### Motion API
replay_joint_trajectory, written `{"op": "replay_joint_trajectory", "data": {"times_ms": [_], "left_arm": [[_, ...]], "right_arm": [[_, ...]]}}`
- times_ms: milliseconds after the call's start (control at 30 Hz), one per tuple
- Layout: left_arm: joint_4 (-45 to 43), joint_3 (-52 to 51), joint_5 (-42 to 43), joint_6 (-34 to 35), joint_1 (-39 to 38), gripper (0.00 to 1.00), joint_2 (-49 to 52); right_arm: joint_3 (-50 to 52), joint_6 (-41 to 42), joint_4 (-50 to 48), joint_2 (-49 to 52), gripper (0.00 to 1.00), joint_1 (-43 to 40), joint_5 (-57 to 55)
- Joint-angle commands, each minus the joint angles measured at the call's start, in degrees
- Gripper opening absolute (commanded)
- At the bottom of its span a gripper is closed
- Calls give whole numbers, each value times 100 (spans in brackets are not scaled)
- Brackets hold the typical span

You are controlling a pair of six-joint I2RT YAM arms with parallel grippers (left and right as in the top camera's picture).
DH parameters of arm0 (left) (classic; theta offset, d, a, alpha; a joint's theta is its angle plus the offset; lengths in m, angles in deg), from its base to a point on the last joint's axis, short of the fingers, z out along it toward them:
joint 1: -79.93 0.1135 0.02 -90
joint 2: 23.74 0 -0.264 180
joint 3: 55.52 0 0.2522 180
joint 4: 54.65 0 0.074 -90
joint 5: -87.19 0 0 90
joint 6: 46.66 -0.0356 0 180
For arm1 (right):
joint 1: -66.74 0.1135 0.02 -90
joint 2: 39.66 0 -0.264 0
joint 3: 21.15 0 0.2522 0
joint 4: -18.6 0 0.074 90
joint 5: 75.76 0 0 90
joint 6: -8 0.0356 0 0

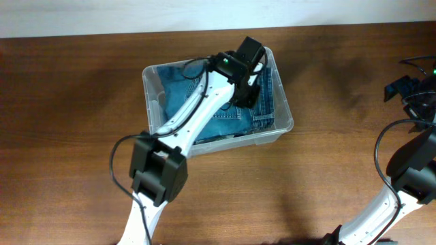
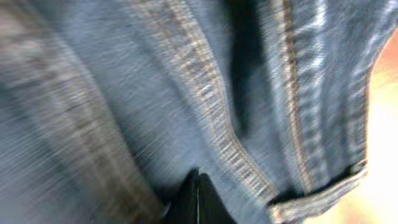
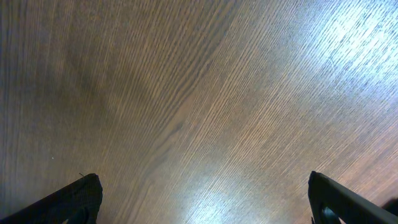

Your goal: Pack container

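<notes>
The clear plastic container (image 1: pixel 147 80) stands at the table's back centre with folded blue jeans (image 1: pixel 228 121) lying inside it. My left gripper (image 1: pixel 249 83) is down in the container's far right part, against the jeans. In the left wrist view the blurred denim (image 2: pixel 155 93) with its orange-stitched seams fills the frame. The two fingertips (image 2: pixel 198 200) meet with only a thin line between them, and no cloth shows between them. My right gripper (image 3: pixel 205 196) is wide open and empty above bare wood, at the table's right edge in the overhead view (image 1: pixel 411 90).
The wooden table (image 1: pixel 68 122) surrounds the container. The left arm (image 1: pixel 197 116) lies diagonally over the container's front left. The right arm (image 1: pixel 402 177) and its cables stand along the right edge.
</notes>
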Motion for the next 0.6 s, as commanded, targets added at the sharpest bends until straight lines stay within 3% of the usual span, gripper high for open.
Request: {"op": "replay_joint_trajectory", "data": {"times_ms": [0,167,300,367,567], "left_arm": [[323,173,-1600,140,76,6,-691],[894,138,-1926,570,365,6,-706],[1067,-50,-1458,693,702,1,-595],[1001,-310,-837,691,918,1,-496],[297,-1215,-544,691,1060,1,-299]], "right_arm": [[20,52,0,-107,98,-7,-90],[20,52,0,-107,99,-7,-90],[20,52,0,-107,98,-7,-90],[20,52,0,-107,98,-7,-90],[20,52,0,-107,99,-7,-90]]}}
